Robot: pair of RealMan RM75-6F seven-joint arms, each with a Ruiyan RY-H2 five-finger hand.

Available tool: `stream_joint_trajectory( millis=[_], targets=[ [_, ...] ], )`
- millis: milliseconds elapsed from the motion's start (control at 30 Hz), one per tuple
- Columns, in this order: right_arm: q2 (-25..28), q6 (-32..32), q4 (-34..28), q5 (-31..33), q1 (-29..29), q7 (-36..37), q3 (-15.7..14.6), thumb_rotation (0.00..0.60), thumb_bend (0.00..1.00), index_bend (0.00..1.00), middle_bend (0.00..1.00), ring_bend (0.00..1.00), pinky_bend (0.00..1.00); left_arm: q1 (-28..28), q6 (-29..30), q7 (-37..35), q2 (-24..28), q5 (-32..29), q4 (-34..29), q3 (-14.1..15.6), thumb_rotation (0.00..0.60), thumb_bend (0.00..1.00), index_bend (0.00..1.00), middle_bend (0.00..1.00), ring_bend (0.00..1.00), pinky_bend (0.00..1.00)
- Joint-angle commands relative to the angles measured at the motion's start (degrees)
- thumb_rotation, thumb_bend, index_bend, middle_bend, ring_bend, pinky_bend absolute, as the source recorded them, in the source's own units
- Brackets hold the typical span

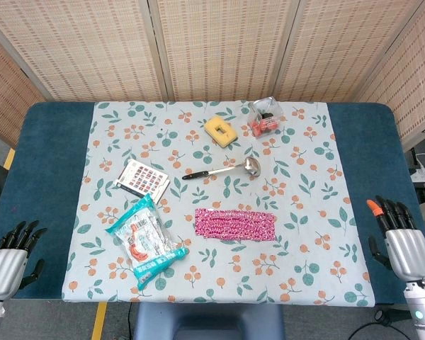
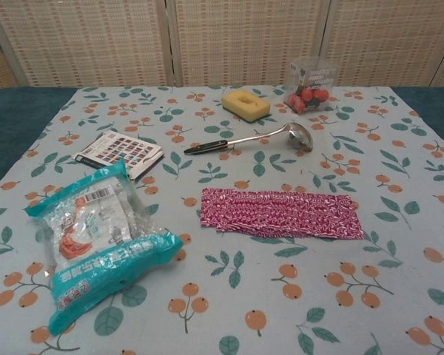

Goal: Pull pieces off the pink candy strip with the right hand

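Note:
The pink candy strip (image 1: 235,224) lies flat on the floral cloth near the table's front middle; in the chest view the pink candy strip (image 2: 281,213) is a long band of wrapped pieces. My right hand (image 1: 402,239) hovers off the cloth at the table's front right corner, fingers apart and holding nothing, well to the right of the strip. My left hand (image 1: 11,256) is at the front left corner, also holding nothing. Neither hand appears in the chest view.
A teal snack bag (image 1: 144,243) lies left of the strip, a small patterned card pack (image 1: 143,178) behind it. A ladle (image 1: 225,170), a yellow sponge (image 1: 222,130) and a clear box of red items (image 1: 265,117) sit further back.

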Motion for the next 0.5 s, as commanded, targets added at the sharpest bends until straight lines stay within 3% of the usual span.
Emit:
stream_joint_trajectory(
  millis=[33,400,467,500],
  targets=[
    [-0.09,-0.21,0.13,-0.05,0.09,-0.49,-0.11,0.600,0.49,0.00,0.00,0.00,0.00,0.08,0.16,0.10,0.00,0.14,-0.08,0.05,0.600,0.43,0.17,0.08,0.05,0.18],
    [-2.93,-1.15,3.15,-1.03,1.42,-5.04,-0.03,0.600,0.49,0.00,0.02,0.02,0.01,-0.20,-1.05,1.31,-0.48,-0.79,0.11,0.05,0.600,0.43,0.17,0.08,0.05,0.18],
    [-4.96,-1.32,4.47,-0.53,1.90,-7.43,0.47,0.600,0.49,0.00,0.15,0.14,0.13,-0.14,-1.51,1.28,-0.22,-1.56,-0.32,0.05,0.600,0.44,0.17,0.08,0.05,0.18],
    [-5.69,-1.76,4.65,-0.17,2.14,-8.20,0.56,0.600,0.49,0.00,0.25,0.26,0.25,-0.07,-1.51,1.20,-0.06,-1.80,-0.62,0.02,0.600,0.44,0.17,0.08,0.05,0.18]
  ],
)
